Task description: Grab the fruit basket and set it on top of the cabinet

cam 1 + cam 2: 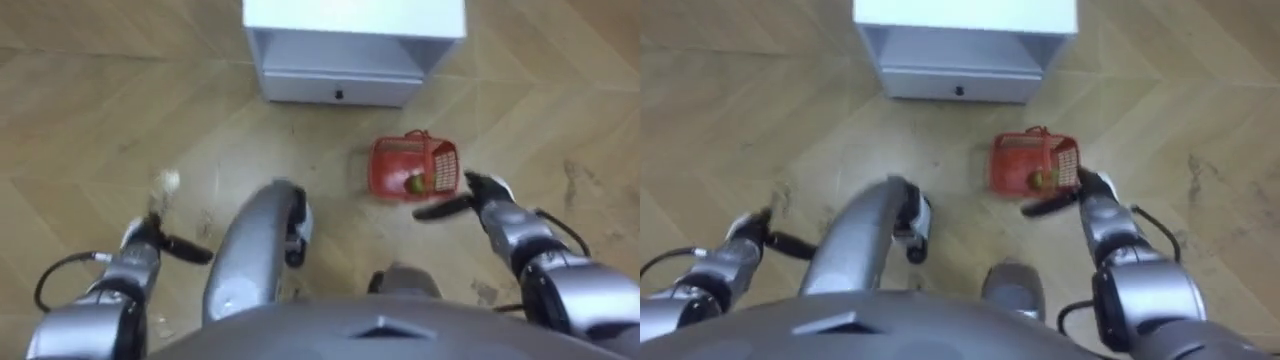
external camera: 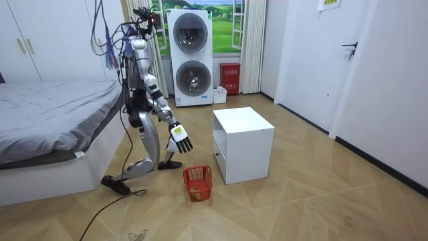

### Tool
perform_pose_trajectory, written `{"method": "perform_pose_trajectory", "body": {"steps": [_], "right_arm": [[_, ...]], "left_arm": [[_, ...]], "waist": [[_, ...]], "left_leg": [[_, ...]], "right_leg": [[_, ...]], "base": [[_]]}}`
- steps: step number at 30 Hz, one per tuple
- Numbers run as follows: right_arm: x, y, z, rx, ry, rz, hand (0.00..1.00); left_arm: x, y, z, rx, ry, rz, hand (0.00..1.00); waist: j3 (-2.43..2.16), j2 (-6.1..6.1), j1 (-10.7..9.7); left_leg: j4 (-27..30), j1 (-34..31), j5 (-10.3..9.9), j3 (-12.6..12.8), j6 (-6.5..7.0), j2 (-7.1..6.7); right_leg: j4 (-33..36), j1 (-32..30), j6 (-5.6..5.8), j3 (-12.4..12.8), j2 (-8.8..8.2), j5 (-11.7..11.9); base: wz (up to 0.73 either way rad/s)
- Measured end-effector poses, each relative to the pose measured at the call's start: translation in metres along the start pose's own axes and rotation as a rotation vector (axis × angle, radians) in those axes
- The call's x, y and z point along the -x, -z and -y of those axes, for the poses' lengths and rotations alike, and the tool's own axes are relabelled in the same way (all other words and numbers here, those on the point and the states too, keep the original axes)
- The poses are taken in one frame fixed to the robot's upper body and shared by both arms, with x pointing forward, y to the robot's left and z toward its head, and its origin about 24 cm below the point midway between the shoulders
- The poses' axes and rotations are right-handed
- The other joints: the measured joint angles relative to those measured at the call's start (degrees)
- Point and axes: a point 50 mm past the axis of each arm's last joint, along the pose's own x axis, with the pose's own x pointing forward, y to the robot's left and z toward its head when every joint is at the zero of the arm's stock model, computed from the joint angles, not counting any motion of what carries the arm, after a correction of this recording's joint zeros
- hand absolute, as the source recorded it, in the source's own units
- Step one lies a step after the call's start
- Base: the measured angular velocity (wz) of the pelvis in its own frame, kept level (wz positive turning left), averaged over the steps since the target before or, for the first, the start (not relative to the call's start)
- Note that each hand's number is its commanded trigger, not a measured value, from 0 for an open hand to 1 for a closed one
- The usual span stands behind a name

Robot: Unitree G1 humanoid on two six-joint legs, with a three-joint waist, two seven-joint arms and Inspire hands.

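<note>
The right hand (image 1: 489,194) reaches down, fingers spread wide, just beside the boxy red mesh basket (image 1: 403,163) on the wooden floor (image 1: 100,120); the left hand (image 1: 146,238) hangs low.

Head stereo pair steeply down on basket (image 1: 412,165) and white cabinet (image 1: 350,18); room camera well off, same things.

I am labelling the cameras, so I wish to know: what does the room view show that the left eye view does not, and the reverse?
The room view adds the bed, two stacked washing machines and a door. The left eye view adds the left robot hand and a small pale scrap on the floor near it. Both share the red fruit basket on the wooden floor, the white cabinet behind it, and the right robot hand, open, near the basket but not holding it.
</note>
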Motion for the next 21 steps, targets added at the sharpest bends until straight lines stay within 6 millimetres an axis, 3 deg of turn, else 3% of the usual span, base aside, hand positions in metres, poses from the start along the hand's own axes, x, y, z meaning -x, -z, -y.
{"method": "perform_pose_trajectory", "body": {"steps": [3, 6, 9, 13, 14, 16, 18, 21], "right_arm": [[0.000, 0.002, 0.003, -0.077, 0.005, -0.008, 0.00], [0.000, 0.001, 0.007, -0.108, 0.021, -0.004, 0.00], [0.000, -0.008, 0.016, -0.150, 0.055, 0.033, 0.00], [0.000, -0.021, 0.022, -0.198, 0.098, 0.086, 0.00], [0.001, -0.027, 0.023, -0.219, 0.107, 0.106, 0.00], [0.001, -0.032, 0.028, -0.252, 0.131, 0.124, 0.00], [0.003, -0.042, 0.033, -0.266, 0.175, 0.169, 0.00], [0.007, -0.057, 0.042, -0.268, 0.226, 0.238, 0.00]], "left_arm": [[0.000, 0.006, -0.001, 0.028, -0.023, -0.029, 0.00], [0.000, 0.008, -0.001, 0.061, -0.050, -0.030, 0.00], [0.001, 0.012, -0.004, 0.066, -0.076, -0.025, 0.00], [0.002, 0.021, -0.006, 0.097, -0.100, -0.037, 0.00], [0.003, 0.025, -0.006, 0.096, -0.113, -0.037, 0.00], [0.004, 0.032, -0.005, 0.093, -0.119, -0.041, 0.00], [0.007, 0.048, -0.001, 0.069, -0.116, -0.075, 0.00], [0.010, 0.061, 0.001, 0.047, -0.111, -0.104, 0.00]], "waist": [[0.15, -0.44, -0.13], [0.38, -0.74, -0.98], [0.48, -0.67, -2.08], [0.66, -1.46, -3.65], [0.94, -2.19, -3.69], [0.90, -3.00, -4.16], [0.68, -3.64, -5.08], [0.69, -4.16, -5.16]], "left_leg": [[8.97, -5.46, -2.78, 1.27, 1.33, -1.76], [15.69, -9.04, -5.10, 3.89, 2.28, -1.71], [21.00, -11.87, -6.51, 5.62, 2.88, -1.48], [24.97, -13.04, -7.47, 6.72, 3.26, -1.51], [25.71, -13.23, -7.56, 7.05, 3.30, -1.46], [26.32, -13.56, -7.63, 7.17, 3.22, -1.19], [26.38, -13.28, -7.21, 7.12, 2.37, -0.85], [26.40, -12.83, -6.70, 7.01, 1.34, -0.37]], "right_leg": [[13.50, -4.02, 0.09, 1.23, -3.17, -1.32], [23.47, -6.70, 0.07, 2.73, -5.76, -1.48], [30.79, -7.95, 0.09, 4.02, -7.13, -1.48], [36.49, -7.67, 0.09, 4.53, -8.94, -1.49], [38.05, -7.78, 0.10, 4.80, -9.39, -1.49], [39.47, -7.83, 0.32, 4.86, -9.74, -1.73], [40.27, -7.71, -0.13, 4.85, -9.58, -2.24], [41.22, -7.64, -0.75, 4.90, -9.72, -2.75]], "base": [[0.30], [0.43], [0.31], [0.17], [0.09], [0.09], [0.04], [-0.05]]}}
